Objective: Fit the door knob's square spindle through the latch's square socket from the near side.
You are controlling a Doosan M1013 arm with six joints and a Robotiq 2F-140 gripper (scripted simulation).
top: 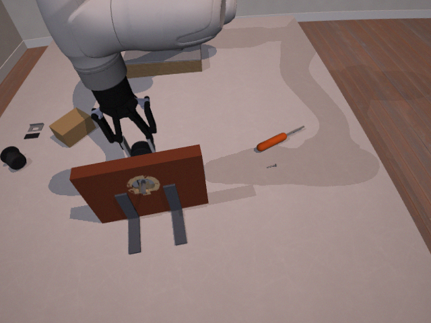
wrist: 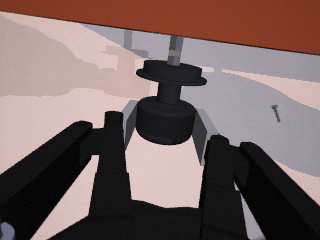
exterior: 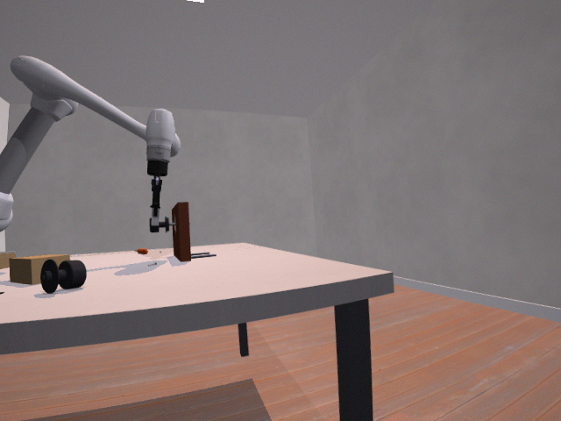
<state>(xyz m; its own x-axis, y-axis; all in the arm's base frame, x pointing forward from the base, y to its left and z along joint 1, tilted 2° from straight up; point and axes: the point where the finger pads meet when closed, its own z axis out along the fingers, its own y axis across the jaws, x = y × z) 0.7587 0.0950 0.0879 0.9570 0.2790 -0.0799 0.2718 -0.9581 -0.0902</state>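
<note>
My gripper is shut on the black door knob, gripping its round grip from above. The knob lies level behind the upright brown wood panel, on the robot's side. Its grey square spindle points into the panel at the height of the latch socket. The knob's round plate stands a short way off the wood. A grey tip shows in the socket hole on the far face.
Two grey stand feet stick out from the panel. A second black knob, a cardboard box and small metal plates lie at the left. An orange screwdriver and a screw lie at the right.
</note>
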